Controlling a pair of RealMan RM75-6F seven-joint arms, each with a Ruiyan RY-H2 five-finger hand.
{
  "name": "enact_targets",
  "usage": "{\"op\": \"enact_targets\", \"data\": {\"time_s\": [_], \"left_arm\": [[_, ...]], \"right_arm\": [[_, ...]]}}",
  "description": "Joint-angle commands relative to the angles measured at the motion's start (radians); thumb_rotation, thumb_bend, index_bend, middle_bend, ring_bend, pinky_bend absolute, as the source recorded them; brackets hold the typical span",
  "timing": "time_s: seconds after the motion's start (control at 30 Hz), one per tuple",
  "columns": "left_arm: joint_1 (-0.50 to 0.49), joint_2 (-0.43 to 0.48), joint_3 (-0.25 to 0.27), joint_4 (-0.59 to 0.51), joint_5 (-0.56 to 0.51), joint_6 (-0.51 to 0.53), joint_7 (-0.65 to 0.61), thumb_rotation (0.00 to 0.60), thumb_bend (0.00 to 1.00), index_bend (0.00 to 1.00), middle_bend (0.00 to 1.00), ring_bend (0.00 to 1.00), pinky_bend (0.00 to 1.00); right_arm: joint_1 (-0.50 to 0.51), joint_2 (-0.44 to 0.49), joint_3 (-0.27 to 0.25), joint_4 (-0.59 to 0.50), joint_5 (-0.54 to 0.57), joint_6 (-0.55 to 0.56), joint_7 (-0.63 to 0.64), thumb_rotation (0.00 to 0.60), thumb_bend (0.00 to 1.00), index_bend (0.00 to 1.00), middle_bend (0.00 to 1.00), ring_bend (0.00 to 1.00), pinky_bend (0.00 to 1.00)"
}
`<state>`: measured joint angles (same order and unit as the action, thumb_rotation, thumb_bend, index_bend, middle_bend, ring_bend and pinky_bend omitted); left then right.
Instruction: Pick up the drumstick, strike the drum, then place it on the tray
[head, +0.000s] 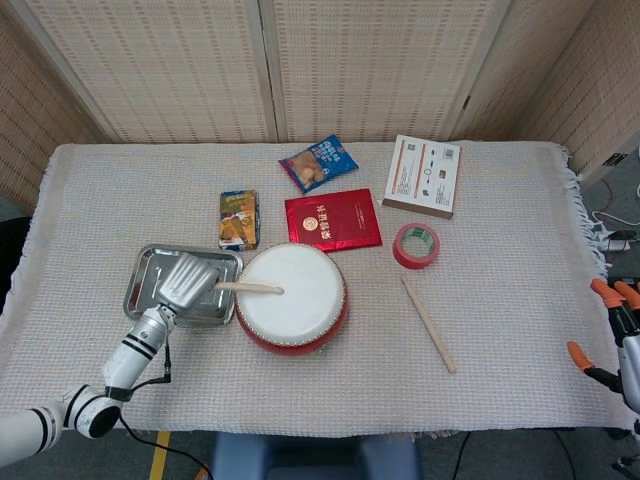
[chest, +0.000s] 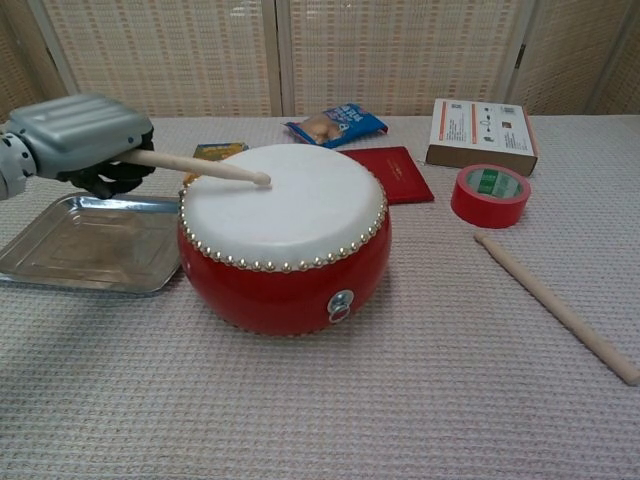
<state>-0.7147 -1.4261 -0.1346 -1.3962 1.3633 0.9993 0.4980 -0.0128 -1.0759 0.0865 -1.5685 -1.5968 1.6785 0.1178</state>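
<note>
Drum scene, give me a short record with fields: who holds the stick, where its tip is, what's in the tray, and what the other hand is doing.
holder: left hand grips the drumstick
tip: over the white head of the drum, at or just above the skin; contact cannot be told
tray: metal tray left of the drum holds nothing
second stick: spare stick lies on the cloth right of the drum
right hand: right hand at the table's far right edge, holding nothing

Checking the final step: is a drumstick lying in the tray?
No: the tray holds nothing, one drumstick is in the left hand.
</note>
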Motion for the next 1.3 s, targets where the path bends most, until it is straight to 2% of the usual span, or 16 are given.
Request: {"op": "enact_targets", "data": {"time_s": [0.03,0.13,0.23,0.37,0.57,0.67,0.8,0.87,1.0,1.17,1.3], "left_arm": [[0.003,-0.002,-0.001,-0.029,-0.01,0.013,-0.015,0.6,0.5,1.0,1.0,1.0,1.0],[0.03,0.015,-0.033,-0.096,-0.026,0.066,-0.114,0.6,0.49,1.0,1.0,1.0,1.0],[0.038,0.041,-0.031,-0.131,-0.015,0.07,-0.171,0.6,0.49,1.0,1.0,1.0,1.0],[0.033,0.042,-0.001,-0.112,0.017,0.066,-0.125,0.6,0.49,1.0,1.0,1.0,1.0],[0.01,0.036,0.043,-0.066,0.023,0.006,-0.021,0.6,0.49,1.0,1.0,1.0,1.0],[0.016,0.036,0.034,-0.078,0.013,0.023,-0.025,0.6,0.49,1.0,1.0,1.0,1.0],[0.029,0.07,-0.004,-0.149,-0.014,0.041,-0.153,0.6,0.49,1.0,1.0,1.0,1.0],[0.032,0.082,-0.013,-0.156,-0.009,0.054,-0.179,0.6,0.5,1.0,1.0,1.0,1.0],[0.027,0.072,0.006,-0.132,-0.003,0.039,-0.157,0.6,0.49,1.0,1.0,1.0,1.0],[0.014,0.03,0.046,-0.055,0.006,0.008,-0.052,0.6,0.49,1.0,1.0,1.0,1.0],[0.015,0.02,0.049,-0.054,-0.019,-0.007,-0.043,0.6,0.49,1.0,1.0,1.0,1.0]], "right_arm": [[-0.001,-0.002,-0.001,0.002,-0.002,0.002,0.002,0.6,0.25,0.07,0.17,0.0,0.01],[-0.002,-0.003,-0.001,0.006,0.0,0.004,0.005,0.6,0.25,0.07,0.17,0.0,0.01],[-0.002,-0.006,-0.001,0.012,0.004,0.0,0.013,0.6,0.25,0.07,0.17,0.0,0.01],[0.0,-0.008,-0.003,0.017,0.001,-0.003,0.015,0.6,0.25,0.07,0.17,0.0,0.01],[0.001,-0.008,-0.003,0.016,0.005,-0.008,0.015,0.6,0.25,0.07,0.17,0.0,0.01],[0.001,-0.007,-0.004,0.014,0.008,-0.011,0.013,0.6,0.25,0.07,0.17,0.0,0.01],[0.001,-0.004,-0.006,0.009,0.015,-0.019,0.01,0.6,0.25,0.07,0.17,0.0,0.01],[0.002,-0.002,-0.007,0.005,0.016,-0.024,0.008,0.6,0.25,0.07,0.17,0.0,0.01],[0.002,0.004,-0.013,-0.005,0.02,-0.037,0.001,0.6,0.25,0.07,0.17,0.0,0.01],[0.004,0.035,-0.032,-0.044,0.055,-0.101,-0.031,0.6,0.25,0.07,0.17,0.0,0.01],[0.013,0.063,-0.047,-0.082,0.081,-0.16,-0.053,0.6,0.25,0.07,0.16,0.0,0.01]]}}
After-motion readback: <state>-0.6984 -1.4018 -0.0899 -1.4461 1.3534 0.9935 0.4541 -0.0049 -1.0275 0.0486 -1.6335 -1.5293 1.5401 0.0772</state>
